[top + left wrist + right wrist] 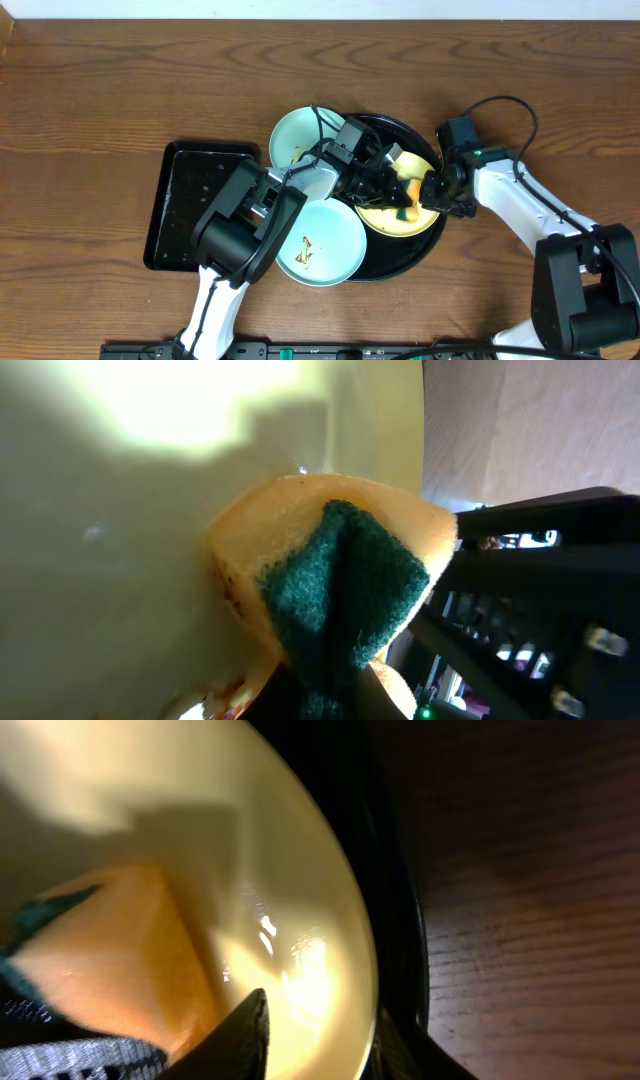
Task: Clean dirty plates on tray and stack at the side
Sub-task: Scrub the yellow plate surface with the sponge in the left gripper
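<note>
Yellow foam backed with green scouring pad: the sponge (340, 590) is folded green side out, pinched tight in the closed left gripper (392, 186) and pressed against the inside of the pale yellow plate (120, 560). Brown specks cling to the sponge's lower edge in the left wrist view.

Directly opposite that hand, across the sponge, the right gripper (433, 192) meets the same plate at its rim. One dark finger (247, 1030) lies on the glossy inner slope just inside the edge. The jaws stand partly apart, and whether they actually clamp the rim cannot be told.

The yellow plate sits on the round black tray (400, 262), whose raised rim curves just outside the right gripper. On the near side of the left gripper, partly under its forearm, the smeared blue plate (335, 250) overlaps the tray's edge, with brown marks at its middle. Off to the other side of that forearm, the second blue plate (298, 132) also overlaps the tray's rim, and a small brown spot shows near the arm.

Farther left, beyond the left arm's elbow, a rectangular black tray (185, 210) lies flat, well apart from both hands. Everything rests on a wooden table (100, 90) of dark reddish-brown grain. A black cable (505, 100) loops above the right wrist. A pale strip (300, 8) along the table's far edge is all that shows of the room.
</note>
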Tool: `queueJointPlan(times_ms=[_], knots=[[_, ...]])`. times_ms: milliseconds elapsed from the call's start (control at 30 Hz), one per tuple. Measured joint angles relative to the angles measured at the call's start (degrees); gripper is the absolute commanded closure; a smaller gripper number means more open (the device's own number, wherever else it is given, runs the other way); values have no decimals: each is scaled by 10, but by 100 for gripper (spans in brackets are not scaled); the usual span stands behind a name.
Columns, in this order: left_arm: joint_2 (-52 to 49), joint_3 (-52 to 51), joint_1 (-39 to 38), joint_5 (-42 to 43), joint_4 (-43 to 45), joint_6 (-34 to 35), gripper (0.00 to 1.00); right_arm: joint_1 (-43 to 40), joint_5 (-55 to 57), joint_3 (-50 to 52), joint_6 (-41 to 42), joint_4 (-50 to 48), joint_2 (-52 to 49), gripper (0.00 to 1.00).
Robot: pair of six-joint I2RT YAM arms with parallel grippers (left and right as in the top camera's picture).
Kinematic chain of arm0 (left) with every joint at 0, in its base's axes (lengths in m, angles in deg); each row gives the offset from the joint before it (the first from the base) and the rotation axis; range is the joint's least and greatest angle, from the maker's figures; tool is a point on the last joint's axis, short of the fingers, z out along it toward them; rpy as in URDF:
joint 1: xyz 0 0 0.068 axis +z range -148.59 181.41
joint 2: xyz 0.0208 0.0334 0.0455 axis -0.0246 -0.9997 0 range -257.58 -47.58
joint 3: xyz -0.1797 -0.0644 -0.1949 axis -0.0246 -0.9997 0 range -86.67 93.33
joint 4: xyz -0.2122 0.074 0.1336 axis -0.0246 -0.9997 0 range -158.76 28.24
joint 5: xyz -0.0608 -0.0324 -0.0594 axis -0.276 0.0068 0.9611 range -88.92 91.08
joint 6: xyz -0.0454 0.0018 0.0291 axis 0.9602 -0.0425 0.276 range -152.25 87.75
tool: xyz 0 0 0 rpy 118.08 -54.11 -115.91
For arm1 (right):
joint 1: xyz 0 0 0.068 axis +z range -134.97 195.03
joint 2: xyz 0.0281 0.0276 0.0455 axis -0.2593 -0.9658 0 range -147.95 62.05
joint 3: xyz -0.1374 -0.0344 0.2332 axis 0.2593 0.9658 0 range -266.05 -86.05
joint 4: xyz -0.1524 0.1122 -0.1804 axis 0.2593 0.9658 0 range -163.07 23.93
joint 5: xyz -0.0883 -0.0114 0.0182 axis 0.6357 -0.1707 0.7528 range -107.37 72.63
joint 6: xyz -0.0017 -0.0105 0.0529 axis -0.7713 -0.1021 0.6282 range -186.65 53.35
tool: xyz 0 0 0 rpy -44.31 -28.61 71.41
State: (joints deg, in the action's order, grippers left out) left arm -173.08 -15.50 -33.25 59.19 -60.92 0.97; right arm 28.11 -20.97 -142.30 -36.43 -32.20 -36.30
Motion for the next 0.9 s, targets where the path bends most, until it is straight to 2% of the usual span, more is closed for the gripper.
queueJointPlan(times_ms=[67,100,167,500,900], knots=[[0,0,0,0,0,0,92,0,-2,10,8,-9,0,75],[0,0,0,0,0,0,92,0,-3,14,11,-13,0,80],[0,0,0,0,-1,0,92,0,-4,19,17,-15,0,98],[0,0,0,0,-9,0,93,-1,5,27,45,-20,8,98],[3,20,-2,-26,-101,-28,93,-1,5,27,51,-19,8,99]])
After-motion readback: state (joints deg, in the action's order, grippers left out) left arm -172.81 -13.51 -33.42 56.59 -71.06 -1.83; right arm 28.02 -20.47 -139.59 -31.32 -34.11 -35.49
